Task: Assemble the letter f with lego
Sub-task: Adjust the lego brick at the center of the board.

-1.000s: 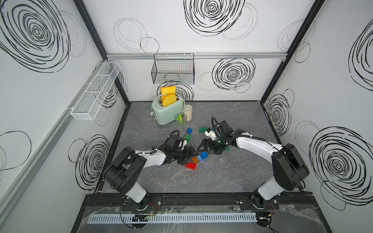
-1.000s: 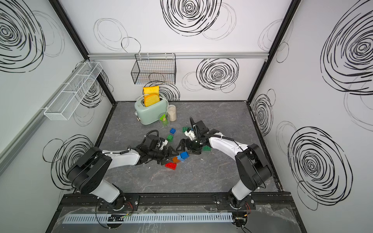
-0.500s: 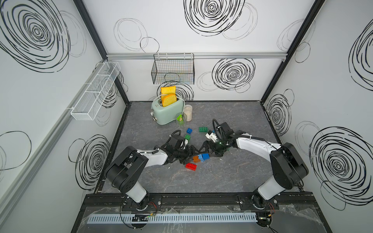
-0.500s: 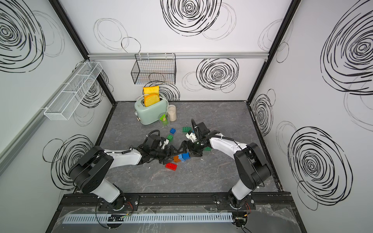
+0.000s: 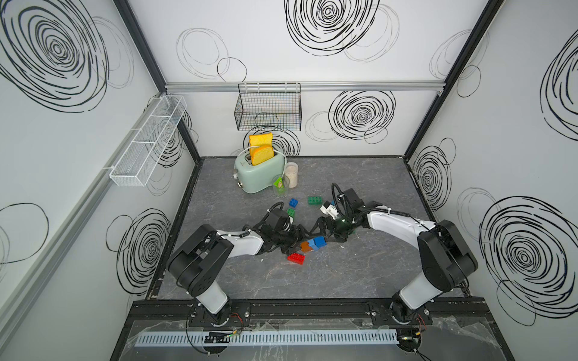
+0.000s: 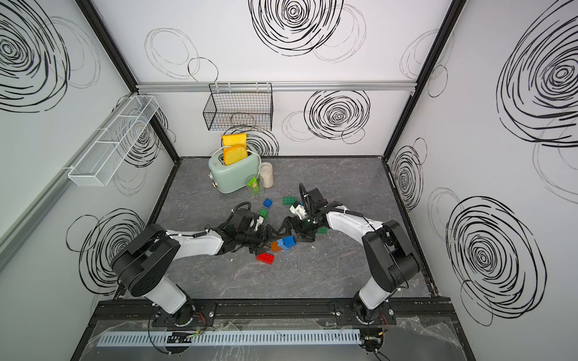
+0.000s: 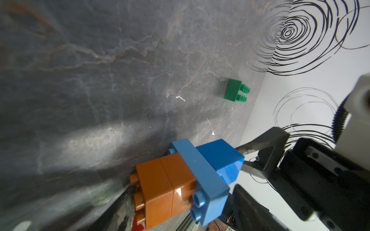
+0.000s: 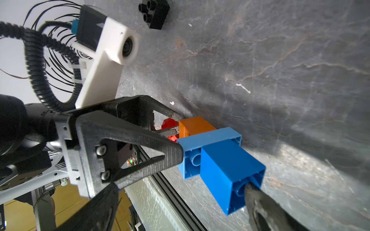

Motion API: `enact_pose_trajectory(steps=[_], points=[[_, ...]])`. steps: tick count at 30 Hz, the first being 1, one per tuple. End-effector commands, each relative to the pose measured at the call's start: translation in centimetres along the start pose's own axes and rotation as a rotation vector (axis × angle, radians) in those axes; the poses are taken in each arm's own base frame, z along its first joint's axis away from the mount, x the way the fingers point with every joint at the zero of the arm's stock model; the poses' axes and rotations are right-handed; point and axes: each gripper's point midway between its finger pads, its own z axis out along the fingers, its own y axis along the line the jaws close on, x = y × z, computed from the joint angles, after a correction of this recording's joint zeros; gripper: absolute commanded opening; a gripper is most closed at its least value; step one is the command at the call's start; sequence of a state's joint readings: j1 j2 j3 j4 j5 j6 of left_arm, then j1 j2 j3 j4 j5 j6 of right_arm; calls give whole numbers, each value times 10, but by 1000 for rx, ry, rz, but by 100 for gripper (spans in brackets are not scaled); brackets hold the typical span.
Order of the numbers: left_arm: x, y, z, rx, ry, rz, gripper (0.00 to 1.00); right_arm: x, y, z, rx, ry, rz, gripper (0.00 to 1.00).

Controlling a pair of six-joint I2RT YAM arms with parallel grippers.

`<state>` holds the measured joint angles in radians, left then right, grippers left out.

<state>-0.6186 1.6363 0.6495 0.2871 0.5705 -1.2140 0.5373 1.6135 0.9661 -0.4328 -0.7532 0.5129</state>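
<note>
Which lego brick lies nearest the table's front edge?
The red brick, the only red one, lying loose just in front of the joined orange-and-blue stack.

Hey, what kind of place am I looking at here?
Likely a robot test cell: swirl-marked white walls box in a grey tabletop, and a left arm and a right arm stand on a front rail.

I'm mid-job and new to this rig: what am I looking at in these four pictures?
Two robot arms work on a grey table. Two pictures look down from overhead; the other two come from cameras on each arm's wrist. Loose bricks lie about: a red brick, a green brick, a black brick; a toaster stands at the back. The left pincer grips the orange bricks of a joined piece, which also has a light-blue brick and a blue brick. The right pincer stands wide open around the blue brick's end.
</note>
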Motion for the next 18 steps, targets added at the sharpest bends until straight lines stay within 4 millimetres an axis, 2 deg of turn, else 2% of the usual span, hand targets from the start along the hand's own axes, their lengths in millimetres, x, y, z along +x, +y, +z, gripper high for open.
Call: enact_pose_trajectory(steps=[1,12,18], points=[[-3,-60,2,164,-11,91,77,13,11,12,-88,77,-25,98],[-2,-75,9,179,-1,110,77,15,10,16,-99,97,-23,98],[-10,-66,2,143,-31,118,77,1,-4,2,18,18,-32,97]])
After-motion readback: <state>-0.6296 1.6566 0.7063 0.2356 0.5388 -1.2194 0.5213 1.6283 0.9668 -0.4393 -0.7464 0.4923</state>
